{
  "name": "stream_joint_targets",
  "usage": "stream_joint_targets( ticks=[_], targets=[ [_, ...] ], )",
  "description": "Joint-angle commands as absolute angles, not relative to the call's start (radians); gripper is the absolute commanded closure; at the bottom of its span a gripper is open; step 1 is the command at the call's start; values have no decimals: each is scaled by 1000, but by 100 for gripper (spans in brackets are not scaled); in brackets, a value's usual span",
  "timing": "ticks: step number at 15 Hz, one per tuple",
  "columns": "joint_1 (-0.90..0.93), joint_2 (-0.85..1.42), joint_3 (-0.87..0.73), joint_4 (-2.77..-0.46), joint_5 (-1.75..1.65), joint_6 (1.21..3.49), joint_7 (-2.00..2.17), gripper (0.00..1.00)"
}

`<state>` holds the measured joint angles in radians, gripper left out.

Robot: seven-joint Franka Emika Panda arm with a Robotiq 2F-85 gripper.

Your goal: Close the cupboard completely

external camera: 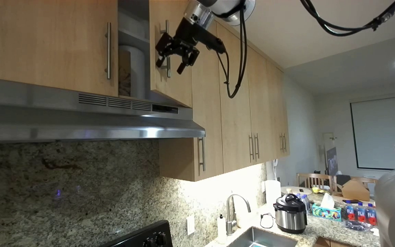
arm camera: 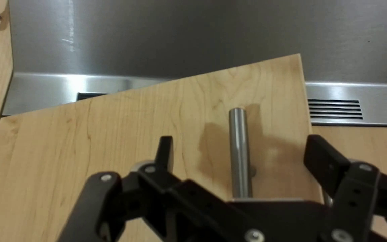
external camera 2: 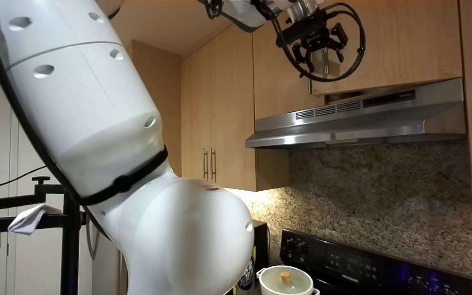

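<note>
The cupboard's light maple door [external camera: 178,87] stands ajar, with white shelves [external camera: 134,37] showing through the gap. In an exterior view the door [external camera 2: 400,45] shows from the front, with a dark gap under its lower edge. The vertical silver bar handle [arm camera: 239,148] is near the door's free edge. My gripper [arm camera: 240,143] is open and empty, in front of the door. In the wrist view its fingers are on either side of the handle, apart from it. The gripper also shows over the handle in both exterior views [external camera: 169,67] [external camera 2: 325,64]. The handle's lower part in the wrist view is hidden by the gripper.
A steel range hood [external camera: 91,120] juts out just below the door. A shut matching door [external camera: 46,41] is beside the gap. Taller cabinets [external camera: 233,103] adjoin the hinge side. A brown item [external camera: 124,73] and a white rounded thing [external camera: 137,73] stand inside. A pot [external camera 2: 285,282] is below.
</note>
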<state>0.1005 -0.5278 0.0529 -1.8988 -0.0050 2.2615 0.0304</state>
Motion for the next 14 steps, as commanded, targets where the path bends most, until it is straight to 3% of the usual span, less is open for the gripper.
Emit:
stream_joint_targets(
  ticks=[1,14],
  targets=[
    [121,-496,42,-1880,26,2301,-35,0],
    [130,-412,34,-1826,31,2295,-70,0]
  ],
)
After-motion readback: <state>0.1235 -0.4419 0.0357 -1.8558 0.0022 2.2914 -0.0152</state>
